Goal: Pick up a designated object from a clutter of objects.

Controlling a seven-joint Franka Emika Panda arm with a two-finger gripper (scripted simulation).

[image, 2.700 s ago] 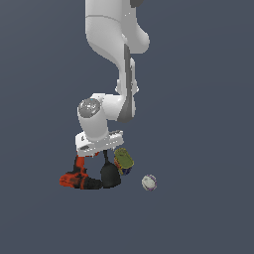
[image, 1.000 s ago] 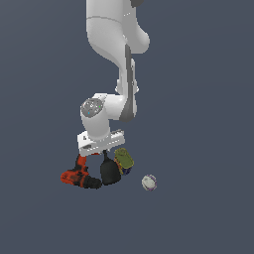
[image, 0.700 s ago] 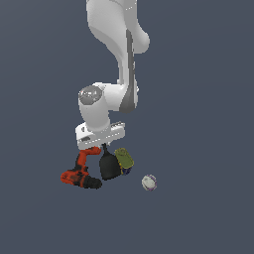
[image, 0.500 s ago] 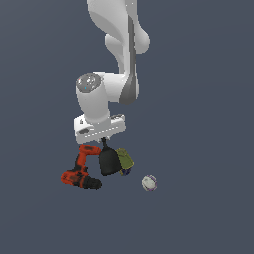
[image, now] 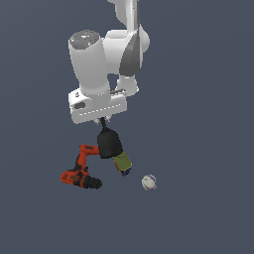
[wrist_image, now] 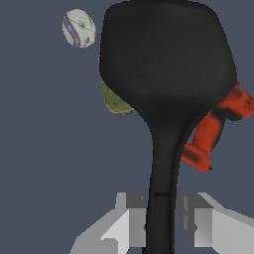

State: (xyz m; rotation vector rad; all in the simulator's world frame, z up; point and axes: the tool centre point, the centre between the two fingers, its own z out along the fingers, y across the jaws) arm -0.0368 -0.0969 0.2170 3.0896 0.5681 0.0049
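The black spatula (image: 108,143) hangs blade-down from my gripper (image: 102,120), lifted off the surface. In the wrist view its thin handle sits clamped between my two grey fingers (wrist_image: 130,218), and its broad rounded blade (wrist_image: 166,59) fills the frame. My gripper (wrist_image: 161,221) is shut on the handle. Below lie the orange-red and black drill (image: 79,171), the olive-yellow can (image: 122,163) and the small whitish ball (image: 149,182). In the wrist view the blade partly hides the can (wrist_image: 113,96) and the drill (wrist_image: 213,129); the ball (wrist_image: 79,28) shows beside it.
The arm's white wrist body (image: 97,106) hangs over the clutter. The surface is plain dark grey-blue all around.
My gripper has risen with the black spatula in it, lifting it off the surface from among the drill and can. The drill, can and ball have stayed put.
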